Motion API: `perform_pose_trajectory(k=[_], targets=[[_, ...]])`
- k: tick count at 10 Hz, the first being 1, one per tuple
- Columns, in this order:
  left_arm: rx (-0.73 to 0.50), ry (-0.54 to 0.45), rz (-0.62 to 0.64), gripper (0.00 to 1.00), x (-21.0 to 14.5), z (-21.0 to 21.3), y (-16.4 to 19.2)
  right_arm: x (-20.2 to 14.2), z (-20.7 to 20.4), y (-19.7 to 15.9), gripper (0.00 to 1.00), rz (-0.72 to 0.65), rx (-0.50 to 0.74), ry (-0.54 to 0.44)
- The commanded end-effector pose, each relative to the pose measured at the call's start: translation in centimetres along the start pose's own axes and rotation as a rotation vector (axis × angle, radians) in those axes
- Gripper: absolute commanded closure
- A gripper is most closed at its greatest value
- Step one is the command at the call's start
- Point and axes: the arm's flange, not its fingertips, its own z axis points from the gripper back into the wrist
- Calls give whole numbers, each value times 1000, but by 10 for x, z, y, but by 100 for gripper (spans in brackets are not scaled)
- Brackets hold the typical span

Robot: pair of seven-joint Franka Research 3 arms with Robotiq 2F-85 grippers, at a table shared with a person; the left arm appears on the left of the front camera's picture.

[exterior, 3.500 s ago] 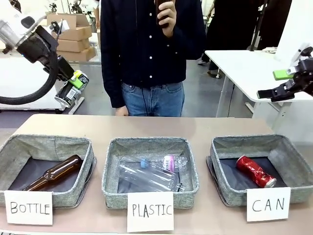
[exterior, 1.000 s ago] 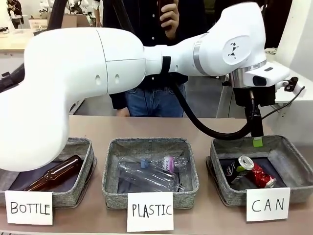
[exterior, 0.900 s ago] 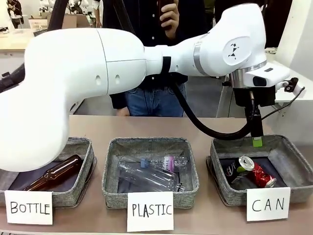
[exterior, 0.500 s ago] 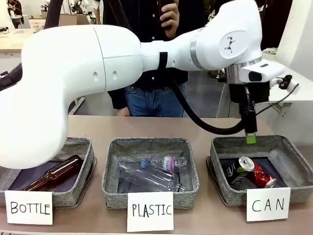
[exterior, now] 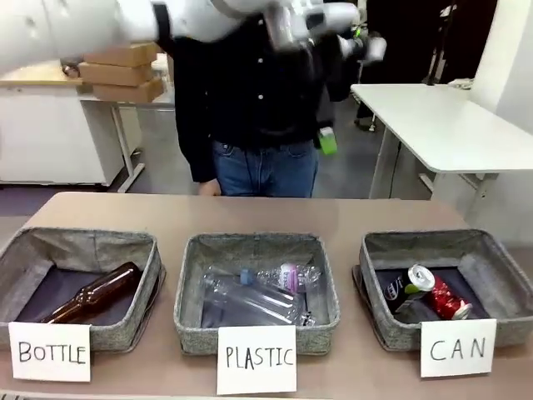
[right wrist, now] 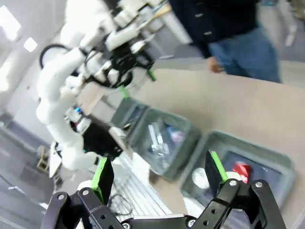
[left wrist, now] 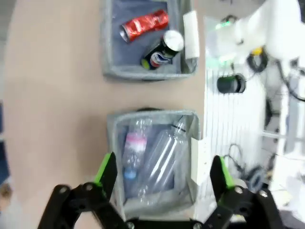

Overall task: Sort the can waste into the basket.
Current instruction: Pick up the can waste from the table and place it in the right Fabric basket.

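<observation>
The grey basket (exterior: 425, 242) signed "CAN" stands at the table's right end. In it lie a dented red can (exterior: 448, 300) and a black can (exterior: 405, 287) with its silver end up, touching each other. My left gripper (exterior: 327, 137) hangs high above the table's far edge, open and empty. In the left wrist view its fingers (left wrist: 162, 171) spread over the middle basket, with the CAN basket (left wrist: 143, 74), red can (left wrist: 143, 25) and black can (left wrist: 162, 50) beyond. My right gripper (right wrist: 158, 171) is open and empty, high up to the right of the CAN basket (right wrist: 267, 152).
A basket signed "PLASTIC" (exterior: 187, 283) holds clear bottles in the middle. The basket signed "BOTTLE" (exterior: 17, 258) at the left holds a brown bottle (exterior: 96, 292). A person (exterior: 262, 167) stands at the far edge. A white table (exterior: 441, 125) is at the back right.
My left arm carried the black can to the CAN basket and left it there beside the red can. It has since lifted up and back to the left.
</observation>
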Motion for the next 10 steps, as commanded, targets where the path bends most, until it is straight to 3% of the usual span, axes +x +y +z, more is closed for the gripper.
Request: perform_pose_trajectory(k=[1, 3, 4, 7, 8, 9, 10], targets=[[5, -280, 139, 0, -131, 7, -23, 21, -70, 4, 0, -61, 104, 98], [-23, -612, 267, 0, -239, 42, -16, 34, -116, 16, 0, -75, 151, 206], [-56, -730, 356, 0, -289, 59, -15, 40, -132, 22, 0, -72, 147, 247], [-226, -938, 528, 0, -409, 83, -24, 62, -173, 32, 0, -70, 84, 303], [-269, -942, 568, 0, -433, 82, -25, 73, -183, 29, 0, -108, 3, 253], [-187, -902, 505, 0, -409, 97, -17, 50, -166, 33, 0, -50, 127, 290], [-187, -902, 505, 0, -409, 97, -17, 50, -166, 33, 0, -50, 127, 290]])
